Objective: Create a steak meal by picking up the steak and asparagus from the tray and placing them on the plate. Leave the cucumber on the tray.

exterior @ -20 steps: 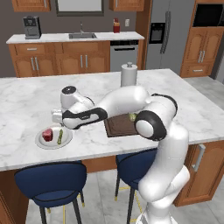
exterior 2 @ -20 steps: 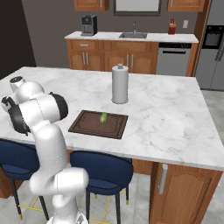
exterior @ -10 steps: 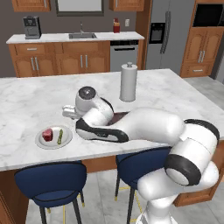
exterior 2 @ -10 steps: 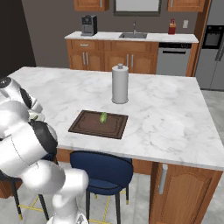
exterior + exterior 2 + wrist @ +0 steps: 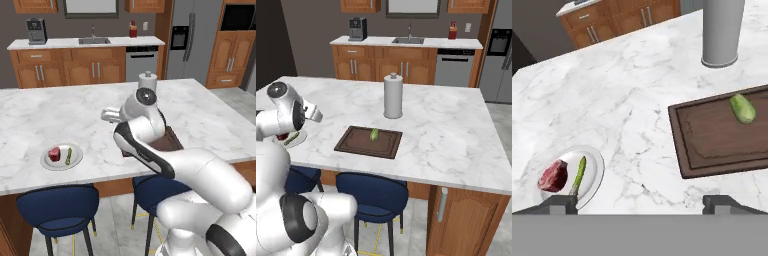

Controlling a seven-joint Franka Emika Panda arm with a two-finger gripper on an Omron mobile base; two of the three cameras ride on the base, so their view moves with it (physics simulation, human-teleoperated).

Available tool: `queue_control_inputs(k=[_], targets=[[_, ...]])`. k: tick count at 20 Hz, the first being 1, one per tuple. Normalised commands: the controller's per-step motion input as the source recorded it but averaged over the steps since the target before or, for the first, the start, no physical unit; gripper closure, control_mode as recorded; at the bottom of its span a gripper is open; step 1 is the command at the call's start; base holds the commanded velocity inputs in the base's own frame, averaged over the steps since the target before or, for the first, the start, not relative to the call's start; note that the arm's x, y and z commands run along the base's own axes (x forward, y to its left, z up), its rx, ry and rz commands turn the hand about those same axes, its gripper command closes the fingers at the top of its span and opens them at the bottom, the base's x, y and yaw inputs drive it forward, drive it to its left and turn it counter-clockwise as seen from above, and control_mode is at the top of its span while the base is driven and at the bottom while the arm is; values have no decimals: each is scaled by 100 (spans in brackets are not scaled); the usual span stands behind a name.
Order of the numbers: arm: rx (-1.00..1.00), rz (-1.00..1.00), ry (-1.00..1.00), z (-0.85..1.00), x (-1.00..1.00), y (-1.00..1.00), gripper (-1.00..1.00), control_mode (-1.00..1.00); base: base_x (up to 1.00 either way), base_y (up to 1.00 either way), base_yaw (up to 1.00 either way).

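Steak [image 5: 553,176] and asparagus [image 5: 577,176] side by side on the plate [image 5: 594,175], below and left of the gripper [image 5: 640,202], jaws spread wide and empty. Cucumber [image 5: 742,108] alone on the tray [image 5: 712,145], up to the right. Asparagus lying lengthwise away from the fingertips. Judged complete; no further pick needed.

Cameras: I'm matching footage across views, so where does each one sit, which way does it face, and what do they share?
Left base view: behind the arm to its left, facing across the island; the white arm fills the lower right; plate with steak and asparagus.
Right base view: behind to its right; the arm rises lower left; tray with cucumber.
Hand view: looks down along the open gripper, fingertips at the bottom.
Shared: plate, tray, paper towel roll.
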Motion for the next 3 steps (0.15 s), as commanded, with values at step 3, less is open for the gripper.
queue_control_inputs(k=[3], targets=[[-9, 10, 0, 30, -17, -100, -100, -100, 0, 0, 0]])
